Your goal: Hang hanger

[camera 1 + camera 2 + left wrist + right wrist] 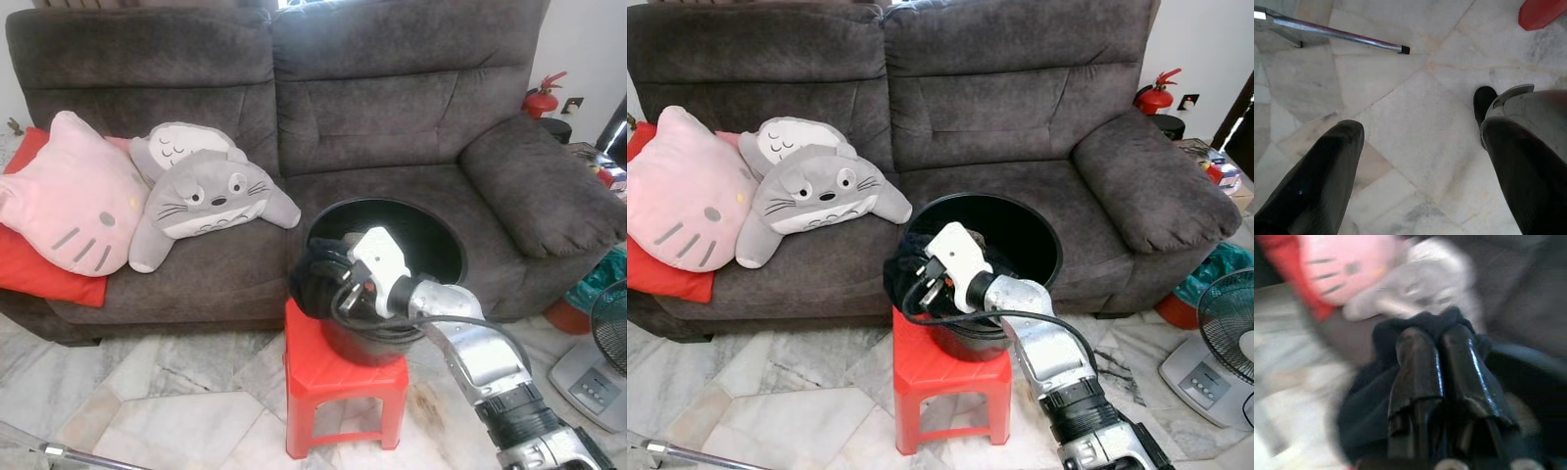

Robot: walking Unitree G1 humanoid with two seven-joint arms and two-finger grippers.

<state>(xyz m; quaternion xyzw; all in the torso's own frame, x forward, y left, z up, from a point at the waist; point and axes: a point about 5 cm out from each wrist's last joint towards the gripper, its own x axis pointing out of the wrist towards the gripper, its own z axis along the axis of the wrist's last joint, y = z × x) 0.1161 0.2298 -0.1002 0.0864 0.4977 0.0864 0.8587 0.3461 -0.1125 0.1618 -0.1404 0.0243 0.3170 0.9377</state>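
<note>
A black bucket (443, 223) stands on a red plastic stool (333, 377) in front of the sofa. A dark cloth (306, 286) is bunched over the bucket's left rim. My right arm reaches forward to that rim. In the blurred right wrist view my right gripper (1439, 339) has its fingers (1415, 367) pressed together, with the dark cloth (1366, 411) bunched round their tips. My left gripper (1420, 129) hangs open over the marble floor and holds nothing.
A grey sofa (392, 108) carries a pink cat cushion (69, 196), a red cushion (49, 279) and a grey plush (201, 201). A metal bar (88, 455) lies on the floor at the left. A fan (602, 343) and a fire extinguisher (541, 98) stand at the right.
</note>
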